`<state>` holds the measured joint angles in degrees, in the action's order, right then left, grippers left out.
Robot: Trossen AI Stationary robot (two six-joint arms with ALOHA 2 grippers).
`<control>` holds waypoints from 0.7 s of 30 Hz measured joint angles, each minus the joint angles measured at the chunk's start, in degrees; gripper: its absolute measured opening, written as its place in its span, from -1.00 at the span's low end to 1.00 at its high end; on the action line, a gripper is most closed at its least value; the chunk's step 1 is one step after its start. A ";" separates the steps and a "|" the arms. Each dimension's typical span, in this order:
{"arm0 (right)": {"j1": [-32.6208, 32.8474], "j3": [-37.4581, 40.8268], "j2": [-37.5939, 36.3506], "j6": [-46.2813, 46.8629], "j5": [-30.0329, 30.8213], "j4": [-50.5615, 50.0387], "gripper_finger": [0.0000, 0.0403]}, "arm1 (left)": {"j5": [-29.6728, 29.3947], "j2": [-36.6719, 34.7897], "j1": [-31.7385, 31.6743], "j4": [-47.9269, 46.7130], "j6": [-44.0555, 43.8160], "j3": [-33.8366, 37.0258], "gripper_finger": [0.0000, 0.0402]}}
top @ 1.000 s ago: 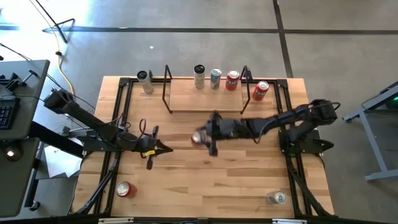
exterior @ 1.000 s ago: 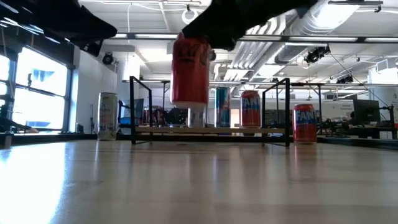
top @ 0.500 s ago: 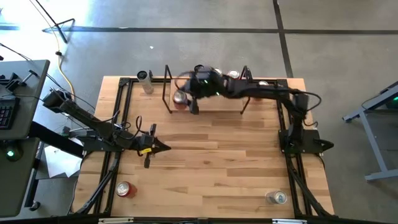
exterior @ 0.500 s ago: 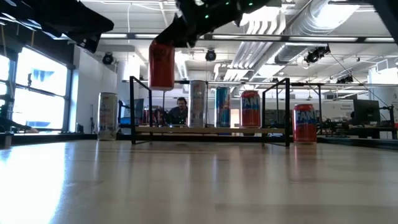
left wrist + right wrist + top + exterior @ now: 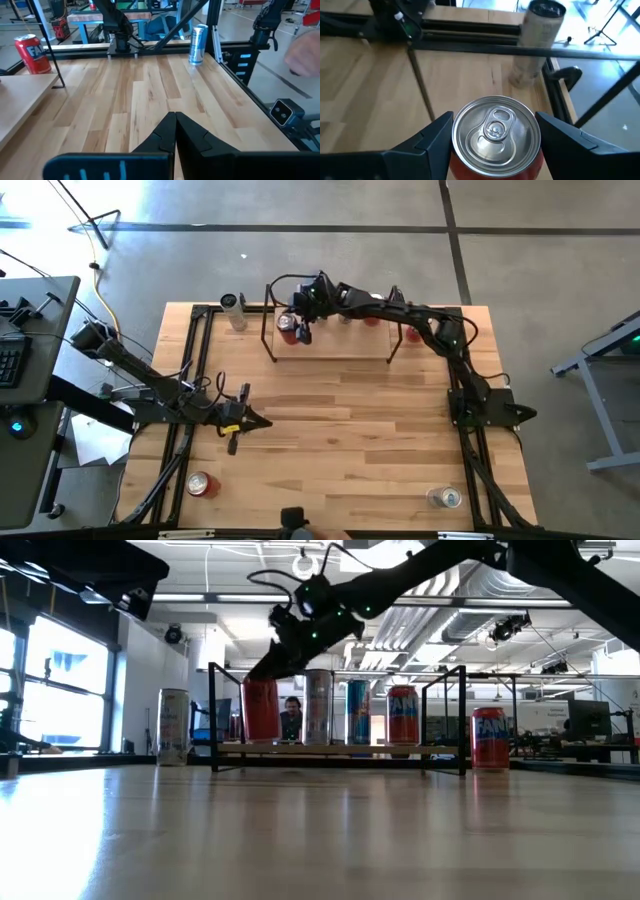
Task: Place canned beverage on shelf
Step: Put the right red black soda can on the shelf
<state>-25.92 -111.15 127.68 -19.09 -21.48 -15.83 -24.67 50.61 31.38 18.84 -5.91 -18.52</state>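
Note:
My right gripper point(image 5: 297, 323) reaches over the left part of the shelf point(image 5: 340, 346), a light board with black rod frames, and is shut on a red can point(image 5: 496, 131). In the low view the red can point(image 5: 261, 710) is upright, its bottom level with the board point(image 5: 440, 748). Three more cans stand on the board: silver point(image 5: 318, 706), blue point(image 5: 357, 711) and red point(image 5: 402, 713). My left gripper point(image 5: 262, 420) is shut and empty above the table's left half; it also shows in the left wrist view point(image 5: 175, 119). My right gripper pinches the red can between its two fingers point(image 5: 432, 137), one on each side of the can's wall just below the top rim point(image 5: 457, 131). The fingers slant down from above. The can is upright; whether it stands on the board I cannot tell.
A pale can point(image 5: 232, 306) stands left of the shelf and a red can point(image 5: 490, 738) right of it. A red can point(image 5: 200, 483) stands near left, a silver one point(image 5: 445, 497) near right. A person point(image 5: 291, 716) is behind the table; a blurred hand point(image 5: 305, 50) shows beside it.
My right gripper has carried the red can from above the middle of the table toward the far edge and a little left. It has then gone down at the shelf's left part. The can has stayed upright in the hold throughout.

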 joint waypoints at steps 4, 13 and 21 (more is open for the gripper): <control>-0.50 -0.08 0.50 0.03 -0.03 0.58 0.17 | -0.56 0.00 0.23 0.10 0.06 0.00 -1.00; -0.38 0.26 0.48 1.06 1.82 0.87 0.49 | -0.65 0.00 0.23 0.34 0.52 0.00 -1.00; 0.10 -2.66 0.48 2.13 2.00 0.13 0.62 | -0.63 0.00 0.23 0.31 0.19 0.00 -1.00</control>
<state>-25.82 -113.81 128.16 -16.97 -19.48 -15.70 -25.30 50.61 31.62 19.14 -5.72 -18.52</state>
